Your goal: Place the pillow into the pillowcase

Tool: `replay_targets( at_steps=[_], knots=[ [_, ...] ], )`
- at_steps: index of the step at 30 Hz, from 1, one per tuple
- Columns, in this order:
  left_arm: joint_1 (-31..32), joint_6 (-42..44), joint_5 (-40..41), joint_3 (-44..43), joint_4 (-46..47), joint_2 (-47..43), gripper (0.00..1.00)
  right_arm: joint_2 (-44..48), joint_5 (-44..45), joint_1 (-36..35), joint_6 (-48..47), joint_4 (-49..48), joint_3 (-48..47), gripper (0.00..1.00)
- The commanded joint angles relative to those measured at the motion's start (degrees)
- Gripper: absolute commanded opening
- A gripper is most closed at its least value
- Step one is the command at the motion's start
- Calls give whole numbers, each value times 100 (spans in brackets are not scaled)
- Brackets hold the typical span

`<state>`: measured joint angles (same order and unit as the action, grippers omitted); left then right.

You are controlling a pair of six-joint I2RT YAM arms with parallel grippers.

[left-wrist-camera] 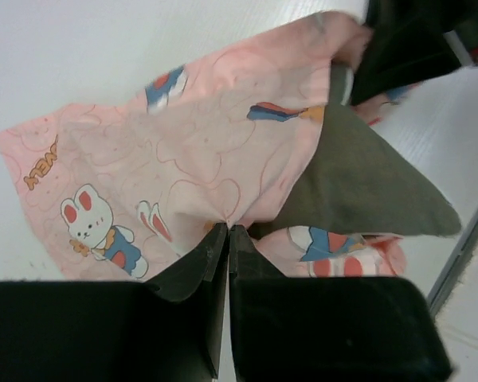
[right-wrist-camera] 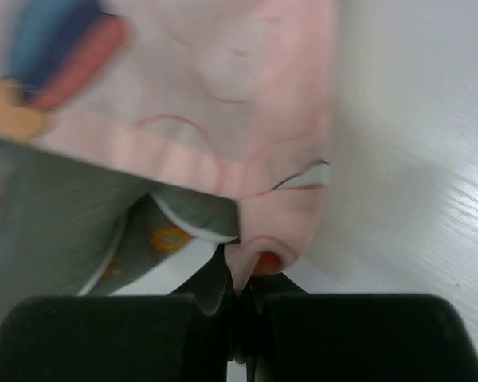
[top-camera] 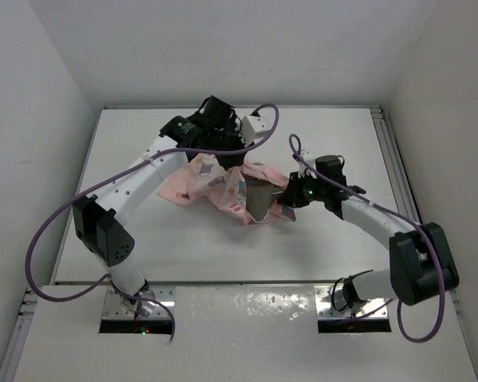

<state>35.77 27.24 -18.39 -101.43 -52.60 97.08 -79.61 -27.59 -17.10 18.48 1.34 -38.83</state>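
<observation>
Two grips, left claw [left-wrist-camera: 227, 229] and right claw [right-wrist-camera: 240, 274] clamping pillowcase [left-wrist-camera: 183, 151], pillow [left-wrist-camera: 358, 175] between

The left arm [top-camera: 139, 181] and right arm [top-camera: 370, 216] share white tubular links and chunky black joint housings. A purple cable [top-camera: 29, 253] loops loosely along each. The left gripper [left-wrist-camera: 227, 232] and right gripper [right-wrist-camera: 237, 280] have matte black, flat-sided fingers. A green light [top-camera: 309, 192] glows on the right wrist.

One pillowcase [top-camera: 199, 185] is lying on the one worktop [top-camera: 334, 135], and one pillow [top-camera: 259, 199] is showing partly inside it, between the two pairs of fingers. Two arms [top-camera: 135, 187] are reaching in, one carrying the left fingers [left-wrist-camera: 195, 267] and one the right fingers [right-wrist-camera: 211, 286]. Two purple cables [top-camera: 44, 231] are trailing behind them.
</observation>
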Motion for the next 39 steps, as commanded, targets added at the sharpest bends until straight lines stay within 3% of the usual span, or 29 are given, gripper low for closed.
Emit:
replay_targets(
  at_steps=[1,3,4,6,10,11,14,17,20,23,28,30,37,38,39],
  knots=[
    [44,123,485,176,531,-172,5,910,-589,-91,523,-625,-336,0],
    [44,62,460,237,532,20,19,1158,-528,-144,1214,-1423,-135,0],
    [44,27,294,237,505,100,36,1280,-328,-144,1506,-2096,-55,0],
    [70,9,-39,176,277,250,57,1212,119,-135,2272,-2619,7,0],
    [71,246,-603,10,-188,84,67,756,859,-144,3721,-3277,-2,0],
    [79,333,-709,0,-224,-99,67,676,1018,-153,4377,-3498,68,0],
    [141,685,-1078,96,-330,-565,59,360,1492,-153,4954,-4010,-63,0],
    [202,730,-1096,141,-365,-787,49,315,1651,-433,4693,-3713,-782,0],
    [194,624,-842,-61,-383,-883,49,411,1906,-855,3753,-2931,-2036,0],
    [185,405,-325,-254,-217,-910,62,517,1960,-1067,2988,-2263,-2689,0],
    [176,-140,933,-1123,30,-752,76,211,1154,-1173,1766,-746,-4122,0],
    [176,-149,1039,-1413,-13,-603,84,43,932,-1181,1528,-286,-4552,0],
    [176,44,767,-2276,-286,-374,88,-98,852,-1199,1430,121,-4546,0],
    [176,61,732,-2268,-286,-374,99,-81,817,-1199,1430,103,-4520,0],
    [176,140,619,-2215,-269,-365,100,-46,747,-1216,1369,59,-4459,0]
  ],
)
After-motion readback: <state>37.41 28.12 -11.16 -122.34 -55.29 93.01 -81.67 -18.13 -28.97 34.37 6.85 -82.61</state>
